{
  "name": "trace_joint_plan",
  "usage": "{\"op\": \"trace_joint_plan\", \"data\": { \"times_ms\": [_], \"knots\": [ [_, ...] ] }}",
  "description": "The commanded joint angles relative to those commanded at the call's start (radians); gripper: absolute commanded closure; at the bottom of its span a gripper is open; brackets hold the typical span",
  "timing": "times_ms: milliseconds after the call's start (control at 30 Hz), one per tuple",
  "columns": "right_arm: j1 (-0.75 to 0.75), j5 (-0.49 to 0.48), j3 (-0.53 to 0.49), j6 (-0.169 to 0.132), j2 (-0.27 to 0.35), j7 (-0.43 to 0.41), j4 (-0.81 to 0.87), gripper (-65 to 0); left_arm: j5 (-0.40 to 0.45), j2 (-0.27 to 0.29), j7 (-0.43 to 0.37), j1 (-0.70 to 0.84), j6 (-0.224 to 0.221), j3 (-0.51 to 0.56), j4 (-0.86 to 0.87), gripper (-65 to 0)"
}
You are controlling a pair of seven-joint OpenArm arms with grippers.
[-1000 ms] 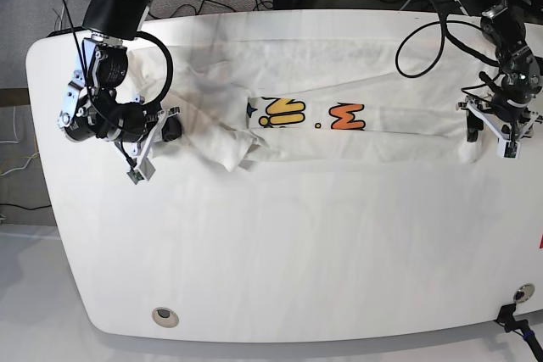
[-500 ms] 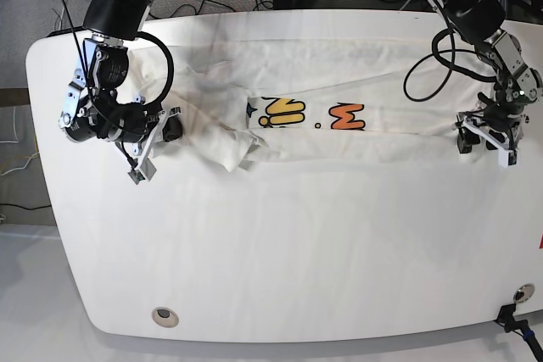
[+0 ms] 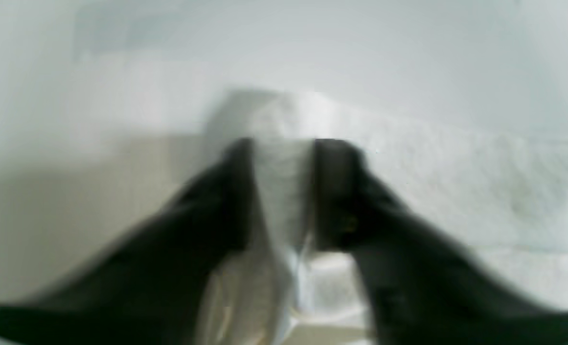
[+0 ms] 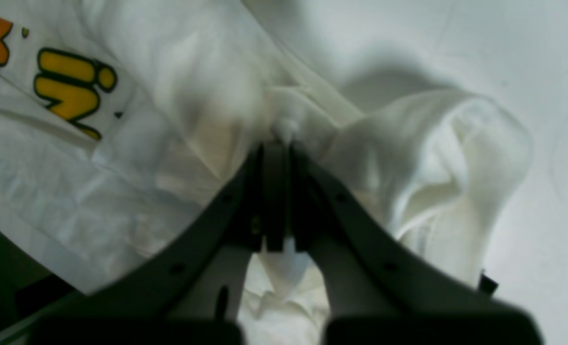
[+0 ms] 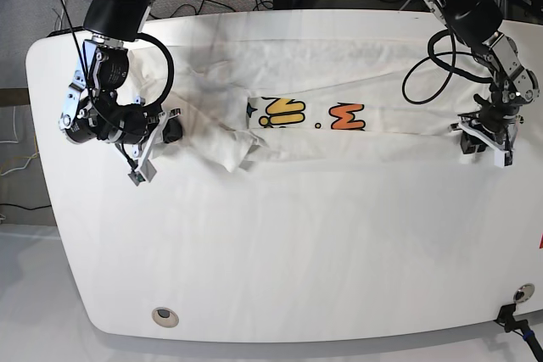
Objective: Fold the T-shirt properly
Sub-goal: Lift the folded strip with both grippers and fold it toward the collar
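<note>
Two grips hold the T-shirt [image 5: 339, 116], stretched as a band across the table [image 5: 280, 252] between our arms. Our right gripper [image 4: 275, 143] pinches bunched cloth, yellow print showing to its left. Only our blurred wrist view shows the left gripper [image 3: 282, 158] closed around a white fold.

Both arms reach down low from the far side (one at each end), the left claw [image 3: 284, 191] and right claw [image 4: 277, 201] each pinching cloth.
</note>
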State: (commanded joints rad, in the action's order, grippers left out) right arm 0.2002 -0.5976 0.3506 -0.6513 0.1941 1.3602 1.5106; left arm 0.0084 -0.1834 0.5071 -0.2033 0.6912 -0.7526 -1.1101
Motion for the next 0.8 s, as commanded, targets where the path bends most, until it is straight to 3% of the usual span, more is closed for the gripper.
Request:
{"op": "trace_joint_plan", "data": {
  "times_ms": [33, 300, 433, 533, 800],
  "knots": [
    [0.0, 0.0, 0.0, 0.0, 0.0, 0.0, 0.0, 0.0, 0.0, 0.0, 0.0, 0.0, 0.0, 0.0, 0.0, 0.0],
    [0.003, -0.006, 0.003, -0.005, 0.002, -0.002, 0.005, 0.0, -0.005, 0.002, -0.003, 0.005, 0.0, -0.005, -0.118, 0.0],
    [0.005, -0.008, 0.003, -0.005, -0.002, -0.002, 0.087, 0.0, -0.084, -0.002, -0.002, 0.021, 0.007, -0.003, -0.17, 0.0],
    [0.002, -0.015, 0.003, -0.006, -0.002, 0.002, 0.103, 0.0, -0.097, -0.003, 0.0, 0.061, 0.007, -0.002, -0.238, 0.0],
    [-0.057, -0.204, 0.003, -0.006, 0.06, 0.002, 0.098, 0.0, -0.1, -0.032, 0.0, 0.222, 0.007, 0.084, -0.42, 0.0]
  ]
}}
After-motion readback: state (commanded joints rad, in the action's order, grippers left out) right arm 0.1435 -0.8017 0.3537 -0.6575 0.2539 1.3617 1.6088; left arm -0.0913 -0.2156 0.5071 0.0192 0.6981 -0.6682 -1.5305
